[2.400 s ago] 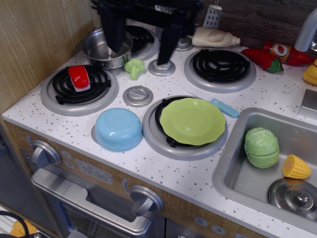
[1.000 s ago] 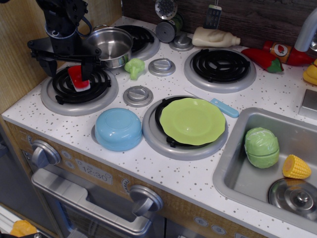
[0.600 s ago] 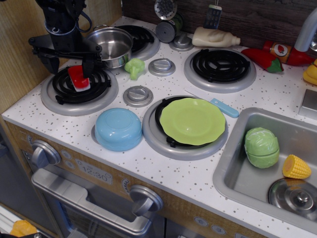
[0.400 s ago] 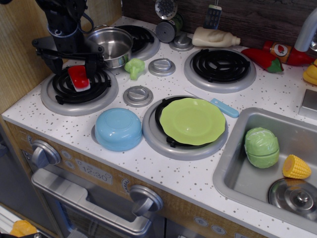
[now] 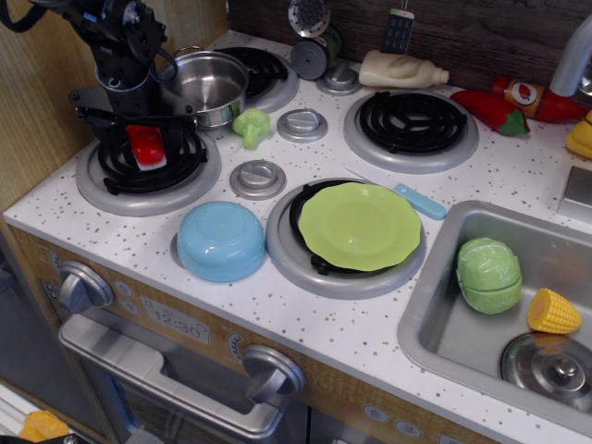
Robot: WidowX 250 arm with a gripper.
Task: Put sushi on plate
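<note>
The gripper hung over the front-left burner, its two black fingers set either side of the sushi, which lay on the burner's coil. The jaws looked spread, seemingly just beside the piece rather than pressing it, though the view was too dark to be sure. The plate sat on the front-middle burner, at about four o'clock from the sushi and well apart, with the blue bowl at its nine o'clock.

A toy kitchen: coil burners, oven knobs, a sink and plastic food on a speckled surface.
</note>
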